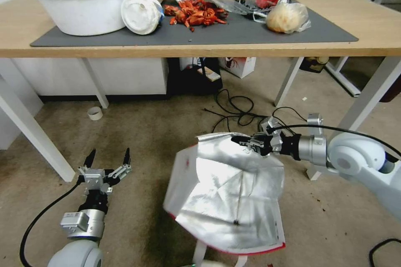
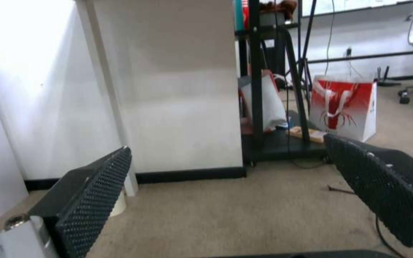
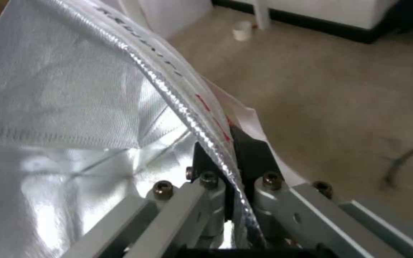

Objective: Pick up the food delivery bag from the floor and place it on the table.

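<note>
The right gripper (image 1: 244,140) is clamped on the rim of the large white, foil-lined food delivery bag (image 1: 227,194), on the brownish carpet floor (image 1: 158,133) at 6 o'clock. The left gripper (image 1: 107,162) waits spread at 8 o'clock. This looks like the grasp step; next, a lift toward the light-wood counter (image 1: 376,29) at 12 o'clock.

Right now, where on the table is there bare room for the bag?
Bare wood on the table right of the grey mat, plus mat in front of the crayfish. Crowded: white tub, cups and the food pouch.
</note>
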`<state>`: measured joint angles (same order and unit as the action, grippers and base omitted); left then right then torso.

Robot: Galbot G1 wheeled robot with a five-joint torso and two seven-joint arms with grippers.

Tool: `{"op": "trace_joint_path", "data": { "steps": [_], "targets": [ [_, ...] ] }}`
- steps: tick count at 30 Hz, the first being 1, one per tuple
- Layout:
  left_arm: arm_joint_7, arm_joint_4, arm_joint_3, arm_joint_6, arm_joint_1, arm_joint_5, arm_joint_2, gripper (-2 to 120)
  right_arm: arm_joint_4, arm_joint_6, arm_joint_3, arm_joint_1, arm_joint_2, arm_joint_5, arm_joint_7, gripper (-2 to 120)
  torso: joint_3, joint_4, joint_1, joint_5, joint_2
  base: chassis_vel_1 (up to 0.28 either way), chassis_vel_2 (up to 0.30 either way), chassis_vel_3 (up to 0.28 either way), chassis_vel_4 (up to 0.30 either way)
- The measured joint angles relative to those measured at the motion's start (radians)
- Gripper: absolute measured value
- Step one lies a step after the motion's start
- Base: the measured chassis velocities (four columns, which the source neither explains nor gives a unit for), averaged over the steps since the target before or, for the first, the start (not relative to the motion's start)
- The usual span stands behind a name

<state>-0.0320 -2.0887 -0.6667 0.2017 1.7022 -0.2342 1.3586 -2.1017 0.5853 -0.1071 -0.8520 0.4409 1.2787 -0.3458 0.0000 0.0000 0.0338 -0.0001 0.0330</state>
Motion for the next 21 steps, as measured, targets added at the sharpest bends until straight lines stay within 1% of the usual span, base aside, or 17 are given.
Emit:
{"op": "trace_joint_path", "data": {
  "steps": [1,3,4,6,9,14,21],
  "targets": [
    [0.0,0.0,0.0,0.0,0.0,0.0,0.0,100,0.0,0.0,0.0,0.0,0.0,0.0,0.0,0,0.0,0.0,0.0,0.0,0.0,0.0,0.0,0.0,0.0],
    [0.0,-0.008,-0.002,0.004,0.003,-0.002,0.002,100,-0.04,0.029,-0.007,0.001,-0.009,0.096,0.045,0,0.0,0.0,0.0,0.0002,0.0,0.0,0.0,0.0,0.0],
    [0.0,-0.008,-0.002,0.004,0.003,-0.002,0.002,100,-0.04,0.029,-0.007,0.001,-0.009,0.096,0.045,0,0.0,0.0,0.0,0.0002,0.0,0.0,0.0,0.0,0.0],
    [-0.003,-0.016,-0.002,0.012,0.005,-0.005,0.006,100,-0.064,0.044,-0.021,-0.001,-0.021,0.16,0.068,0,0.0,0.0,0.0,0.0001,0.0,0.0,0.0,0.0,0.0],
    [-0.004,-0.018,-0.002,0.015,0.006,-0.005,0.009,100,-0.073,0.047,-0.042,-0.013,-0.027,0.18,0.073,0,0.0,0.0,0.0,0.0001,0.0,0.0,0.0,0.0,0.0],
    [-0.004,-0.021,-0.001,0.022,0.006,0.0,0.011,100,-0.076,0.047,-0.073,-0.041,-0.033,0.172,0.073,0,0.0,-0.0001,0.0,0.0,0.0,0.0,0.0,0.0,0.0],
    [-0.002,-0.026,0.002,0.029,0.007,0.036,0.012,100,-0.08,0.036,-0.118,-0.105,-0.034,0.114,0.053,0,0.0,-0.0001,0.0,0.0,0.0,0.0,0.0,0.0,0.0]
  ]
}}
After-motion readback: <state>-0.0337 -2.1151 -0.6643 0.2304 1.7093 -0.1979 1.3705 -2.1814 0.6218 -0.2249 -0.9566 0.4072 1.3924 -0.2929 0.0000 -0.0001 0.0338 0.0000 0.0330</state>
